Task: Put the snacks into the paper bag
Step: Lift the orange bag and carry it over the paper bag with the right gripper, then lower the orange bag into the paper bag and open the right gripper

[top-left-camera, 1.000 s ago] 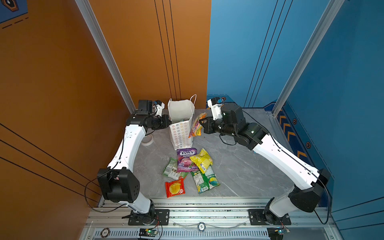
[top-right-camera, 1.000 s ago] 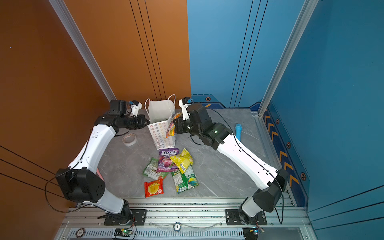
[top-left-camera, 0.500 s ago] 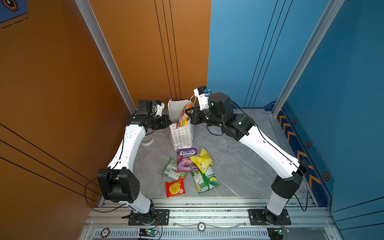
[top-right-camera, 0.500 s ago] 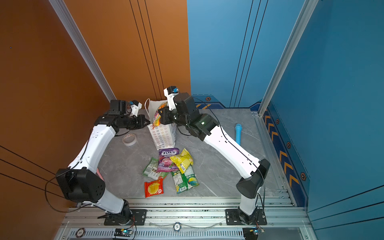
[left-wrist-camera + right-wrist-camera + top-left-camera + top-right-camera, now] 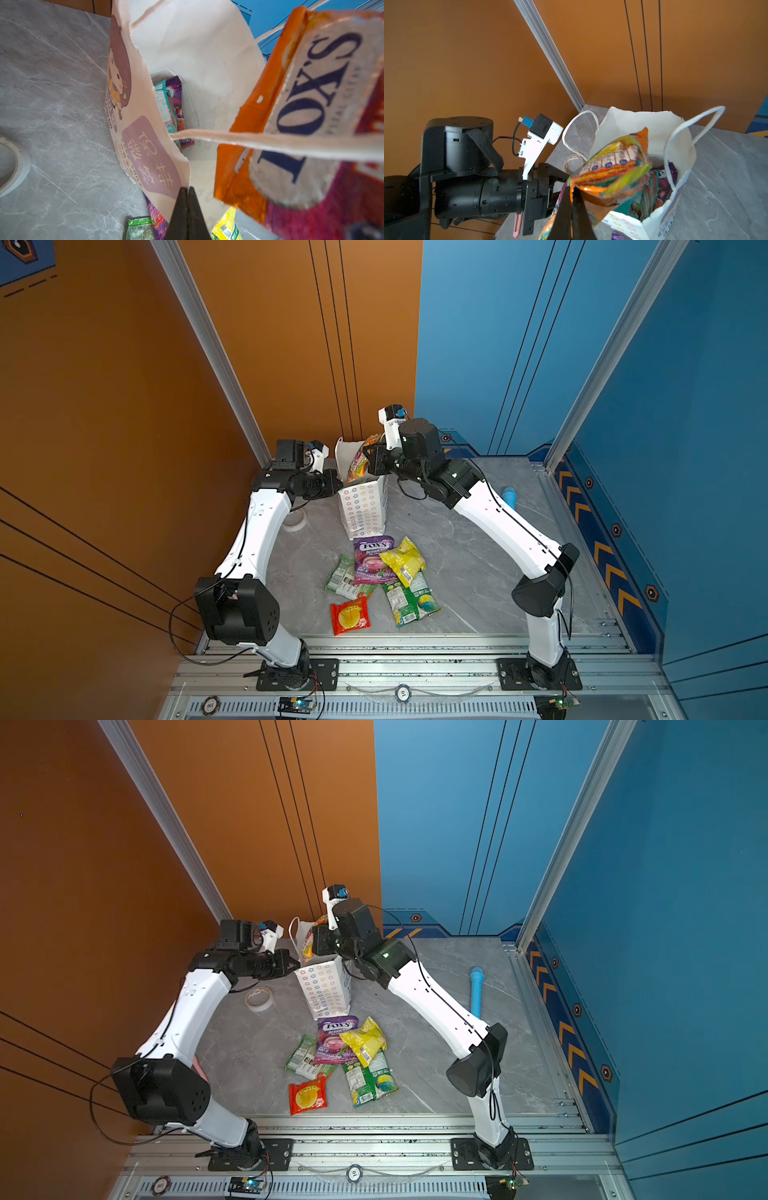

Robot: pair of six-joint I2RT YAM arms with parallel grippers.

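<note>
The white paper bag (image 5: 363, 506) (image 5: 326, 990) stands upright at the back of the table. My left gripper (image 5: 188, 188) is shut on its near rim (image 5: 182, 166), holding the mouth wide. My right gripper (image 5: 572, 189) is shut on an orange FOX'S packet (image 5: 612, 166) (image 5: 358, 460), which hangs over the bag's mouth, partly below the rim. A teal packet (image 5: 165, 104) and a purple packet (image 5: 176, 97) lie inside the bag. In front of the bag lie several snacks: purple (image 5: 371, 558), yellow (image 5: 403, 562), green (image 5: 343, 578), green-blue (image 5: 409, 601) and red (image 5: 350, 615).
A roll of clear tape (image 5: 258, 998) lies left of the bag, under my left arm. A blue stick (image 5: 476, 990) lies at the right, behind my right arm. The orange wall and blue wall stand close behind the bag.
My right gripper has carried the orange packet from beside the bag's right side up and left to over its mouth. The left arm has not moved.
</note>
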